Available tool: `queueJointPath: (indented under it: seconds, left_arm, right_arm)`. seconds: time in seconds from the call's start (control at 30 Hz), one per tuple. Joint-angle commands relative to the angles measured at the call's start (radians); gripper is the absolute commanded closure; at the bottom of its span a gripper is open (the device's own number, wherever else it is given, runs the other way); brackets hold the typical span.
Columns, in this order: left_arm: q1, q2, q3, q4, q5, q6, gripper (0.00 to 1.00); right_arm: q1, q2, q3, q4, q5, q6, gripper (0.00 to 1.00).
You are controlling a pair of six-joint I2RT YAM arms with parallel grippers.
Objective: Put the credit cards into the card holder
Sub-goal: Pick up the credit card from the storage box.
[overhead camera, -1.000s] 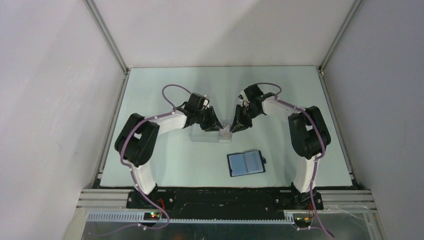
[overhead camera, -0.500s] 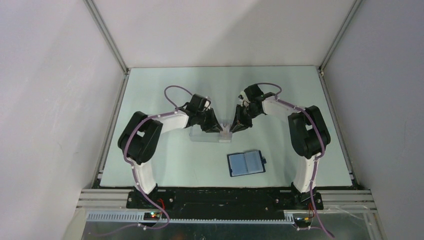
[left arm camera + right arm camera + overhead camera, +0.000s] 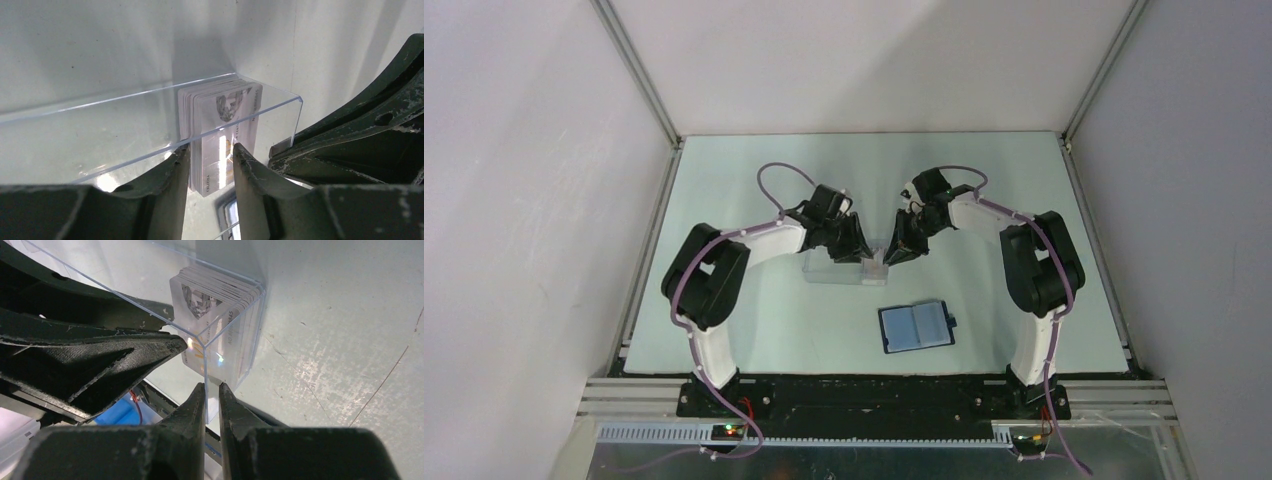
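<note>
tray: clear acrylic tray (image 3: 829,273) lies mid-table, long axis across. The card stack sits at its right end, which is why both your grippers meet there.
left gripper: left gripper (image 3: 210,167) comes in from the left along the tray, with both fingers at the near side of the stack. Jaws are apart by about the stack's thickness. I can't tell from the wrist view whether the pads actually press the cards or just sit close to them. A straddle is what you'd want for pulling cards out of the stack.
cards: credit cards (image 3: 222,107) stand on edge as a tight pack, printed face toward the left wrist camera, tucked against the tray's end wall. None are in the holder yet.
right gripper: right gripper (image 3: 212,397) comes in from the right. Jaws are nearly together, with the tray's thin end wall pinched between them. Reads as a brace, so the tray doesn't slide or tip when you draw cards out.
card holder: card holder (image 3: 916,327) lies open flat on the table (image 3: 754,180), lighter inner faces up, nearer the arm bases and right of the tray, well apart from both grippers. Open pockets face up, so it looks ready to load.
step: extraction from the tray, early in the task.
risk: pinching the whole pack could lift several cards at once, and the cards look slick and thin.
</note>
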Motion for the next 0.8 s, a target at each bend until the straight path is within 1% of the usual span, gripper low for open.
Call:
queueJointPath:
  seconds: [0.0, 0.1, 0.17, 0.3, 0.53, 0.6, 0.67, 0.77]
  left_arm:
    - [-0.021, -0.045, 0.061, -0.075, -0.082, 0.063, 0.59]
    - [-0.037, -0.042, 0.083, -0.108, -0.1, 0.077, 0.63]
    - [-0.042, -0.034, 0.096, -0.116, -0.1, 0.082, 0.7]
    - [-0.047, -0.021, 0.113, -0.127, -0.101, 0.088, 0.74]
    - [-0.049, -0.012, 0.124, -0.148, -0.112, 0.102, 0.74]
    - [-0.05, -0.018, 0.124, -0.157, -0.124, 0.105, 0.69]
    - [-0.049, -0.024, 0.122, -0.165, -0.14, 0.108, 0.67]
    - [-0.05, -0.022, 0.124, -0.173, -0.142, 0.114, 0.67]
  right_arm:
    - [0.001, 0.021, 0.029, 0.0, -0.01, -0.015, 0.89]
    - [0.002, 0.02, 0.029, 0.0, -0.011, -0.015, 0.9]
    - [0.002, 0.021, 0.029, 0.0, -0.011, -0.014, 0.89]
    - [0.0, 0.021, 0.029, -0.002, -0.012, -0.016, 0.89]
    - [0.001, 0.023, 0.03, -0.005, -0.014, -0.018, 0.89]
    - [0.0, 0.025, 0.029, -0.005, -0.016, -0.018, 0.89]
    - [0.0, 0.025, 0.029, -0.005, -0.016, -0.018, 0.89]
    - [0.0, 0.028, 0.03, -0.004, -0.016, -0.019, 0.89]
